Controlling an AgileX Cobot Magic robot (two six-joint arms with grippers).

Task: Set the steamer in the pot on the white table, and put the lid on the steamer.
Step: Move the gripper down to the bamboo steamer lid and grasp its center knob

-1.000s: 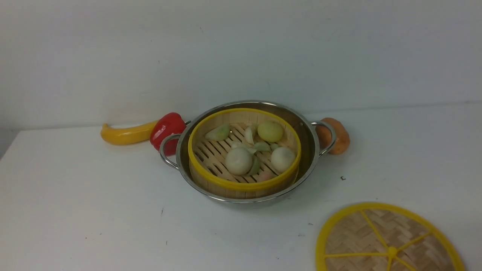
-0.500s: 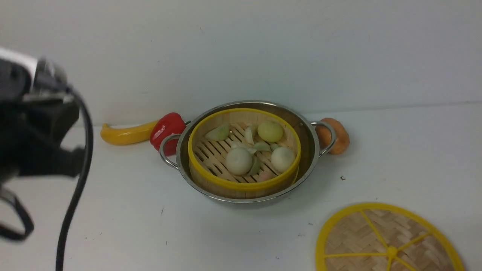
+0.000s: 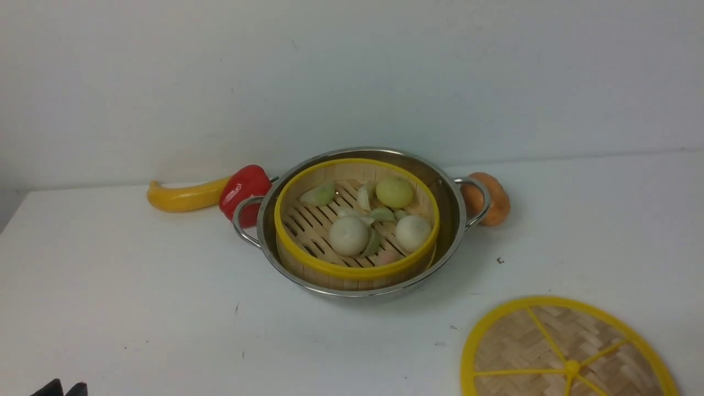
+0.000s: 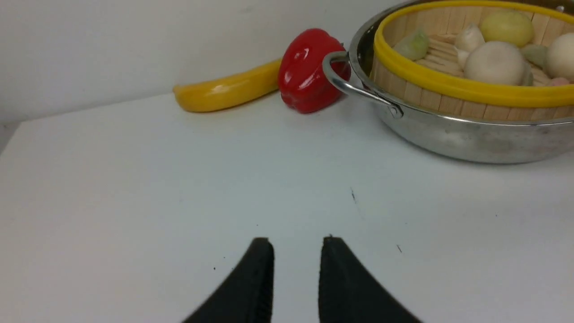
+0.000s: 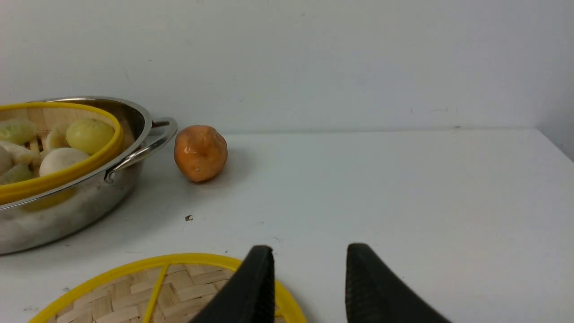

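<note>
**Q:** What shows of the left gripper?
**A:** Two matte black fingers, broad at the base and tapering to blunt tips.
**Q:** And the right gripper?
**A:** The same black wedge form, with fine ribbing on the inner faces.

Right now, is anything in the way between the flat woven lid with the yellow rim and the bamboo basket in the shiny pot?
Nothing visible is. Only bare white table lies between the flat woven yellow-rimmed lid and the yellow-rimmed bamboo steamer in the shiny steel pot. Its top is uncovered.
</note>
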